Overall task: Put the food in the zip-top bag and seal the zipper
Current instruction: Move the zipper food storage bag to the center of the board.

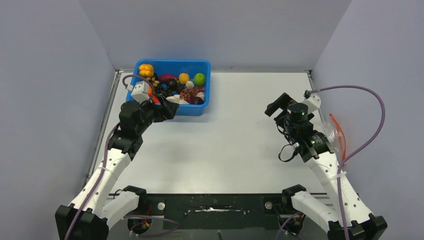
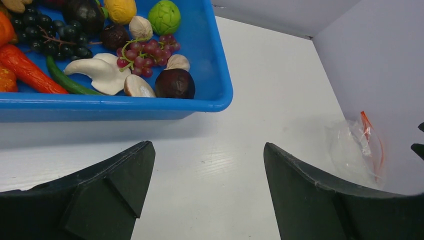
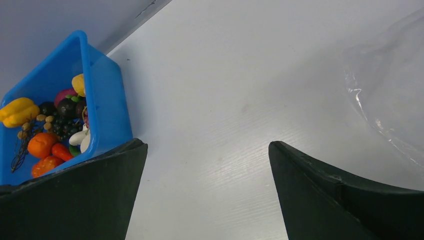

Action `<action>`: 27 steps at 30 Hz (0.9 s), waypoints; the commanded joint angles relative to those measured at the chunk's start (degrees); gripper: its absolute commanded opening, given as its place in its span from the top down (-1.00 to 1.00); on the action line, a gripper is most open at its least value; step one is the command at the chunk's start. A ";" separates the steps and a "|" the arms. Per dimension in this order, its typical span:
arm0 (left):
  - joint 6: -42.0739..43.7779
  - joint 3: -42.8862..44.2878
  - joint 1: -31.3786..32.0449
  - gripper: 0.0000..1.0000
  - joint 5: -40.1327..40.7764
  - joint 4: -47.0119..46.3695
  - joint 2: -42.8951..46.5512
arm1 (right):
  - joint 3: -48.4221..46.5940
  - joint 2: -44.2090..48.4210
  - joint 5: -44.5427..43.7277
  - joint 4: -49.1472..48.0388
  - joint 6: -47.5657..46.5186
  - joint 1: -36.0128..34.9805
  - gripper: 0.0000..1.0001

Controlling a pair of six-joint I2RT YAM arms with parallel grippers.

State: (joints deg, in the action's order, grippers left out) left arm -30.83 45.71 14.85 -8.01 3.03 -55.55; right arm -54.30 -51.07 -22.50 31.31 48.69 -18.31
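Noting both sets of jaws stood wide and empty: your left gripper (image 1: 167,111) hung by the near rim of the blue bin (image 1: 172,62) at 11 o'clock, the food (image 1: 175,85) heaped inside. Your right gripper (image 1: 280,106) sat near the zip-top bag (image 1: 336,132), crumpled at 3 o'clock by the wall. Likely risks: a pinch snagging two pieces; the limp bag sliding, its mouth at the zipper (image 1: 343,137) collapsing.

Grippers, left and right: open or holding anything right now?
Left gripper: open, holding nothing.
Right gripper: open, holding nothing.
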 commanded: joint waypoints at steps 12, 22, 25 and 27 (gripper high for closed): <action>6.37 5.66 6.10 -0.61 6.69 3.08 3.89 | -7.74 -5.88 -14.18 6.97 7.15 3.85 -0.94; 11.62 -0.02 9.47 -0.61 10.04 4.00 7.45 | -10.01 -19.15 -12.92 10.35 11.84 22.65 -0.44; 12.49 -0.61 10.44 -0.61 11.36 4.16 7.65 | -11.65 -23.69 -13.88 13.48 15.83 25.44 -0.34; 13.36 -0.61 10.99 -0.61 12.15 4.47 7.73 | -11.30 -25.70 -14.74 13.29 17.57 26.42 -0.33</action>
State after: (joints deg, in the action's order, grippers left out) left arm -20.25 44.91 24.80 1.45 8.49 -48.66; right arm -63.13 -74.32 -33.12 42.39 60.23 6.15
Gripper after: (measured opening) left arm 0.806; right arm 0.671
